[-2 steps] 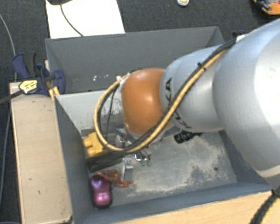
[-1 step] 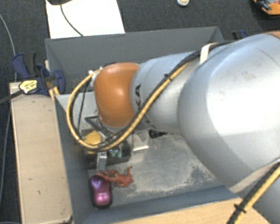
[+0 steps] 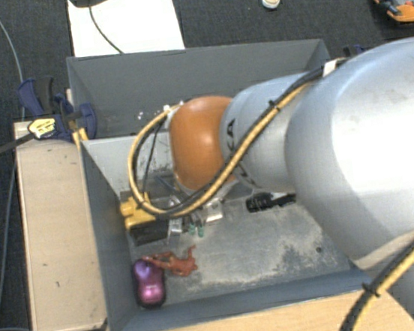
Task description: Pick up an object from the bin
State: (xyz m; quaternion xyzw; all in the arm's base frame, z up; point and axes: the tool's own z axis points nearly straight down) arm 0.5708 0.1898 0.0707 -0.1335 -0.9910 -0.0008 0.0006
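My gripper (image 3: pixel 175 224) hangs low over the left part of the bin, and its dark and metal body shows beneath the wrist. Just below it on the bin floor lies a small red-brown, ragged-shaped thing (image 3: pixel 177 262). A purple rounded thing (image 3: pixel 148 282) rests in the front left corner, touching the red-brown one's left end. To the right of the gripper, a short black cylindrical thing (image 3: pixel 270 202) lies partly under the arm.
The arm with its orange wrist cover and yellow and black cables spans the bin from the right and hides much of the floor. The bin's left wall stands close beside the gripper. Bare, scuffed floor shows toward the front middle.
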